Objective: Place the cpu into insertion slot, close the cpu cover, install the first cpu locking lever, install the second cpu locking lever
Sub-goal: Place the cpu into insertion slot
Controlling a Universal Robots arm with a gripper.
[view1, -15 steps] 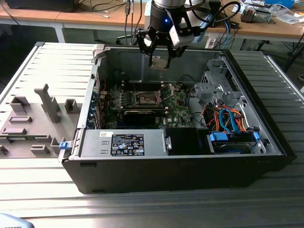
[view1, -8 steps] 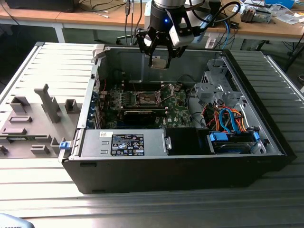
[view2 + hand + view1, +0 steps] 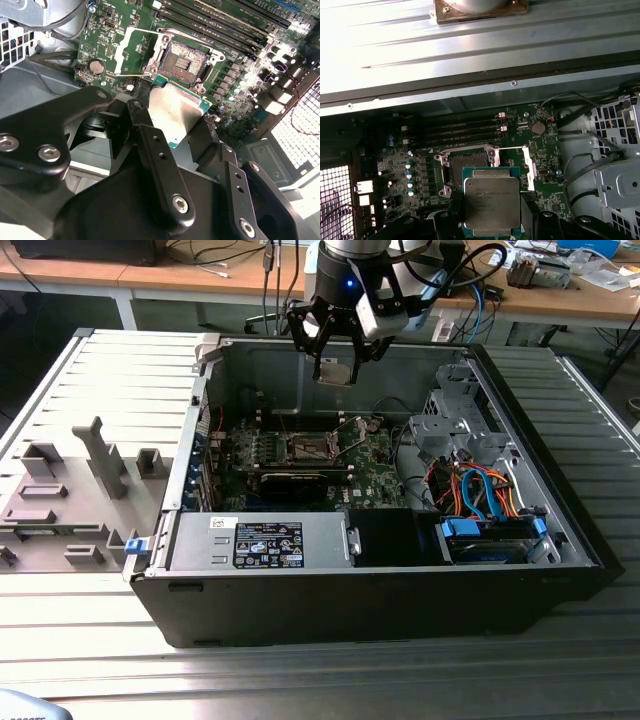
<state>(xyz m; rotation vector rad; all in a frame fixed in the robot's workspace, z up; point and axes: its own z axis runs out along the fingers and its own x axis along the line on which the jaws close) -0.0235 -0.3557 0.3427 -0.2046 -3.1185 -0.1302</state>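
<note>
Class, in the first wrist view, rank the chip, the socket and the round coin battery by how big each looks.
Largest: the chip, though it is nearer the camera, which makes it look bigger.
Next: the socket, which looks a little smaller; the chip hides part of it.
Smallest: the coin battery, clearly.

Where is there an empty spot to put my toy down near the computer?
The table is bare on the camera's side of the case and at the exterior view's right. Inside is crowded: board, cables, gripper holding cpu.

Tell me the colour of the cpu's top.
The cpu is silver-grey, green-edged; first wrist view shows it best.
</note>
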